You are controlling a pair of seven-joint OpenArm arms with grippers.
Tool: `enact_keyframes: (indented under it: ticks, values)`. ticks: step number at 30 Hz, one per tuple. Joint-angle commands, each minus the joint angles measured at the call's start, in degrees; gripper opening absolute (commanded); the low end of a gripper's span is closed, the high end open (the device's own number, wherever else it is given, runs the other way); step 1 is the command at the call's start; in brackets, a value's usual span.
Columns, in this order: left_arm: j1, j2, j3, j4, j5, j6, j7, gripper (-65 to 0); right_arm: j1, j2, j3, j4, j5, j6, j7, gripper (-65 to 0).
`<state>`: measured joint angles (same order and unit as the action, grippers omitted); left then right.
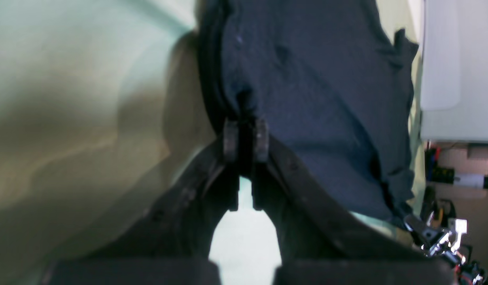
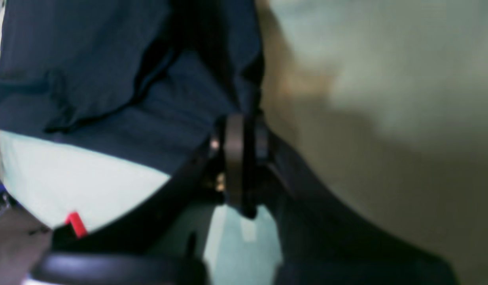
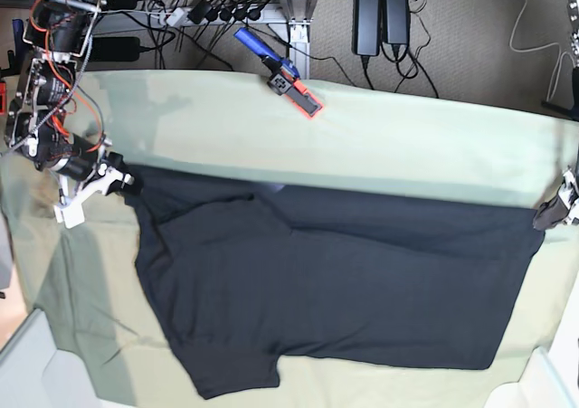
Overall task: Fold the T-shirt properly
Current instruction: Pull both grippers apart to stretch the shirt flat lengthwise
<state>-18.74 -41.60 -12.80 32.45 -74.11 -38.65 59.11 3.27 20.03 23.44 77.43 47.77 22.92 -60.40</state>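
Observation:
The black T-shirt (image 3: 344,281) lies spread across the pale green cloth, plain side up, stretched between both arms. At the left of the base view my right gripper (image 3: 127,184) is shut on the T-shirt's upper left corner. The right wrist view shows its fingers (image 2: 234,134) pinching dark fabric (image 2: 109,79). My left gripper (image 3: 545,216), at the base view's right edge, is shut on the upper right corner. In the left wrist view its pads (image 1: 231,138) clamp a bunched fold of the T-shirt (image 1: 315,99).
The pale green cloth (image 3: 380,137) covers the table. An orange and blue clamp (image 3: 288,80) sits on its far edge. Cables and power bricks (image 3: 375,14) lie on the floor behind. A white surface (image 1: 457,71) stands beyond the shirt in the left wrist view.

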Motion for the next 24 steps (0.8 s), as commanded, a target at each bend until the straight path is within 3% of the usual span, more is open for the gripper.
enact_keyframes:
  ticks: [1,12,24]
  values:
    - [-0.5,-2.4,-0.3,1.8,-1.9,-1.3,-0.4,-65.0,-0.1,1.9,0.4,1.0,0.6,3.3,0.3,-65.0]
    - [14.4,-3.2,-0.3,21.4,-3.0,-1.3,0.5,-65.0,-5.9,4.1,0.5,2.7,2.2,3.5,-1.4,-65.0]
    - [22.3,-3.2,-3.6,24.6,-1.7,-1.3,0.5,-65.0,-16.1,4.1,2.0,11.5,2.3,4.1,-1.5,-65.0]
